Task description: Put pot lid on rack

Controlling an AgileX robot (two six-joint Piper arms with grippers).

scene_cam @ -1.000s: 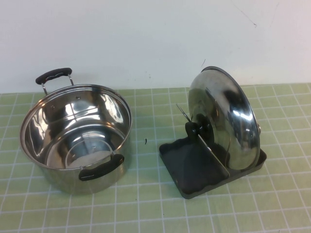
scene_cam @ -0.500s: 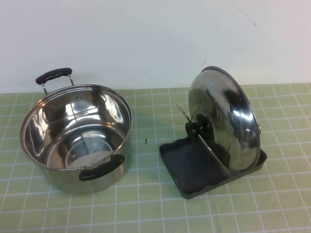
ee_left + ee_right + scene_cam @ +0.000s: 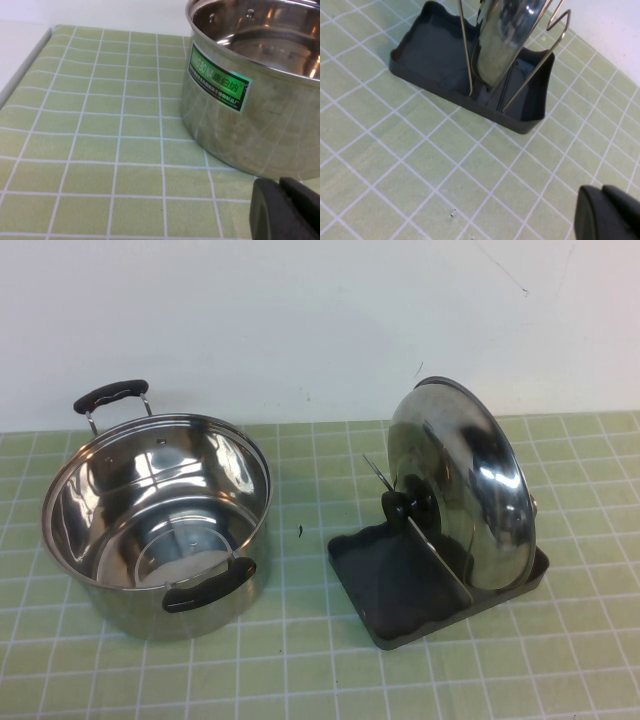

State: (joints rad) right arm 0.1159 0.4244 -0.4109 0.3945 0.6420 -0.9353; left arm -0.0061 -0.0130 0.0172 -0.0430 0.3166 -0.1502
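Observation:
The shiny steel pot lid (image 3: 462, 480) stands on edge in the dark grey rack (image 3: 400, 585), held between its silver wire dividers, with its black knob (image 3: 397, 506) facing the pot. In the right wrist view the lid (image 3: 506, 35) stands in the rack (image 3: 440, 65) between the wire loops. My right gripper (image 3: 602, 192) is shut and empty, above the mat, away from the rack. My left gripper (image 3: 278, 185) is shut and empty, low beside the pot's wall. Neither gripper shows in the high view.
A deep steel pot (image 3: 155, 525) with two black handles stands at the left on the green tiled mat (image 3: 300, 660); its labelled wall (image 3: 250, 110) shows at the upper right of the left wrist view. A white wall runs behind the mat. The mat's edge (image 3: 25, 67) shows beside the pot.

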